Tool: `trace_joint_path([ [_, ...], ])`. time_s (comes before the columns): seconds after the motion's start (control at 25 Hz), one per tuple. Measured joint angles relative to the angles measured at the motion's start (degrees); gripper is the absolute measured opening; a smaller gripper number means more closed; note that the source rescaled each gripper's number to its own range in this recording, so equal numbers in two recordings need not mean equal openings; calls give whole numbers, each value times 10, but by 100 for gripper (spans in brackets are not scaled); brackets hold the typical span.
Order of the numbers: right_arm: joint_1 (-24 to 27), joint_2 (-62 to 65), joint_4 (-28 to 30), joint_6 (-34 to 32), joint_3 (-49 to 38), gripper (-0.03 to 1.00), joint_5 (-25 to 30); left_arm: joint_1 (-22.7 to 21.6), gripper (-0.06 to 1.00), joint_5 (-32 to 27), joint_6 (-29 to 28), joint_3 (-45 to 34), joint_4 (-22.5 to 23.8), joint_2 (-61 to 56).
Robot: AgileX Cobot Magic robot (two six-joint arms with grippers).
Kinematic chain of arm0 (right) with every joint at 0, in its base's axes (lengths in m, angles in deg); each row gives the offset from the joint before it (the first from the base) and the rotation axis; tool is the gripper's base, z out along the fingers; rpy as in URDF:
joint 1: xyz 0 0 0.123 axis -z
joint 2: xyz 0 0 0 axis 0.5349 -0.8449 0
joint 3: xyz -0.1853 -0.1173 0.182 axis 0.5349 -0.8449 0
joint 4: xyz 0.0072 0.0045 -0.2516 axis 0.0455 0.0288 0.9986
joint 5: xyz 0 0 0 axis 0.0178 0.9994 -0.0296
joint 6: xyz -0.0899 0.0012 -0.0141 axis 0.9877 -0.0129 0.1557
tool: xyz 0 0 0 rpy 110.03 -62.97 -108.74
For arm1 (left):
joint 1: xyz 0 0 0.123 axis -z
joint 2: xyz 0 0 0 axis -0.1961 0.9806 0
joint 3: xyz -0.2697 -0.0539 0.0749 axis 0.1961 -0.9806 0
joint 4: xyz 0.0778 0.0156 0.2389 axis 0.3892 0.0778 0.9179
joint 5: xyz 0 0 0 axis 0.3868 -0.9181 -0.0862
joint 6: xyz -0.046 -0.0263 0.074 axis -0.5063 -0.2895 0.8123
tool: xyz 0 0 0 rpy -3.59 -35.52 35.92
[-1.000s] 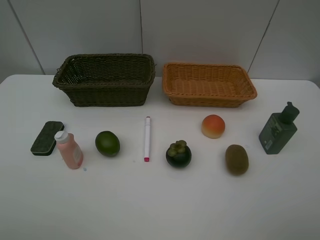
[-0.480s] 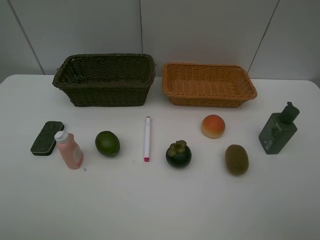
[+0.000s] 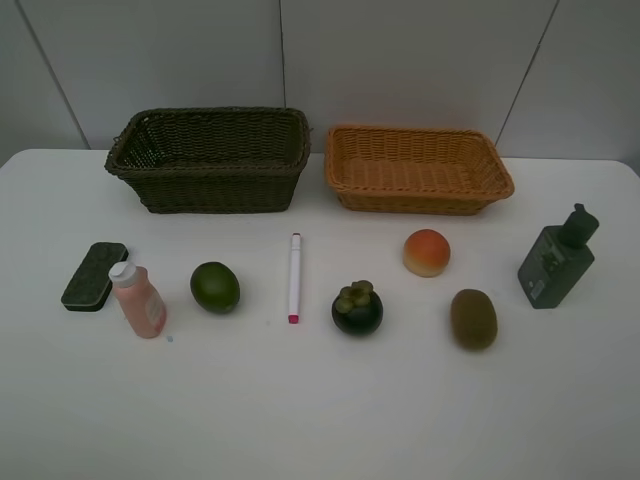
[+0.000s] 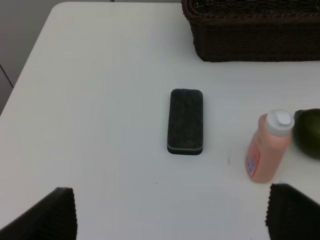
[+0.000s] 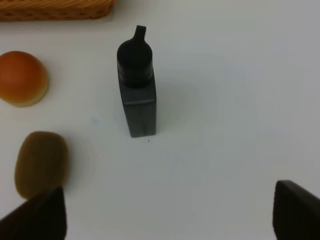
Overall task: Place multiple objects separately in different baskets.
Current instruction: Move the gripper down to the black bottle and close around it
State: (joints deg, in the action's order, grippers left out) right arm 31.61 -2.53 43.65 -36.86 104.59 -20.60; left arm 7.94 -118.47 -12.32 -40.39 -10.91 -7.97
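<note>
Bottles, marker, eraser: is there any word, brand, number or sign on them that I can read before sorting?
No text can be read in any view.
pink bottle: a small bluish mark low on its side, too small and blurred to read.
pump bottle: a faint pale patch on its front, too small to read.
marker and eraser block: no print shows.

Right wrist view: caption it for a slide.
Open tool facing upright pump bottle; peach, kiwi and tan basket nearby.

eraser (image 4: 186,121) flat | pink bottle (image 4: 267,146) upright | likely green fruit (image 4: 308,132), cropped
</note>
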Motion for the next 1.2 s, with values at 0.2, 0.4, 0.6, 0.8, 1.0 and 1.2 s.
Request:
trace_joint_path([
  [0.2,0,-79,-11,0,50,100,-6,0,100,0,0,0,0,0],
  [0.4,0,-167,-51,24,84,100,-38,0,100,0,0,0,0,0],
  [0.6,0,-251,-80,46,102,100,-71,0,100,0,0,0,0,0],
  [0.8,0,-321,-86,58,103,100,-102,0,100,0,0,0,0,0],
  [1.0,0,-375,-89,63,103,100,-131,0,100,0,0,0,0,0],
  [1.2,0,-409,-89,64,103,100,-158,0,100,0,0,0,0,0],
])
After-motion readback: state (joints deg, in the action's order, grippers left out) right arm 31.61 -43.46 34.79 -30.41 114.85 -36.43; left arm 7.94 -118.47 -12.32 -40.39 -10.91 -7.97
